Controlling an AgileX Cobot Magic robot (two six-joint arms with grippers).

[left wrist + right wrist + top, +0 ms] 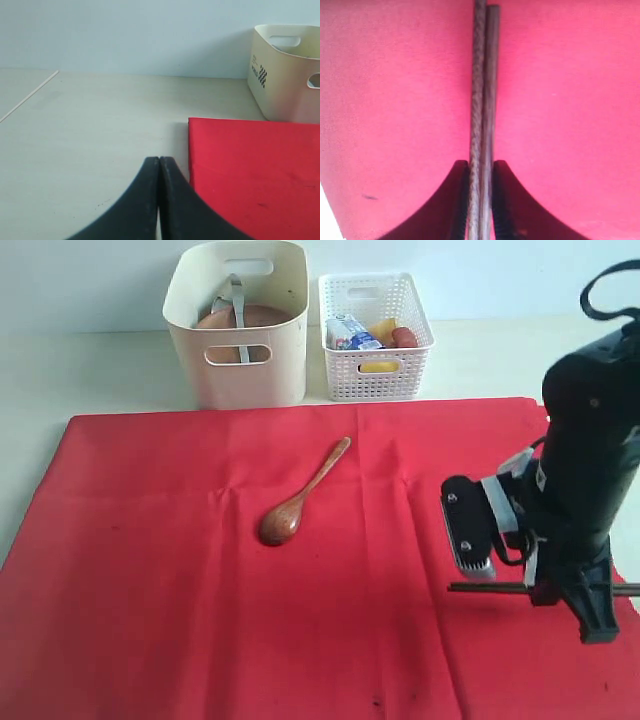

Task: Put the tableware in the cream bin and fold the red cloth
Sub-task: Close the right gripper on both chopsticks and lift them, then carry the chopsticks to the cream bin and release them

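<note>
My right gripper [481,165] is shut on a pair of dark chopsticks [482,90], which run straight out between its fingers above the red cloth [395,100]. In the exterior view the chopsticks [490,587] lie level at the cloth's right side, held by that gripper [560,600]. A brown wooden spoon [300,498] lies mid-cloth [200,620]. The cream bin [250,380] stands behind the cloth with a brown plate [250,317] inside. My left gripper [159,160] is shut and empty, over bare table beside a corner of the cloth [250,170].
A white lattice basket [375,380] with food items stands right of the cream bin [285,80]. Pale tabletop [90,125] borders the cloth on the left and behind. My right arm's black body hides the cloth's right edge.
</note>
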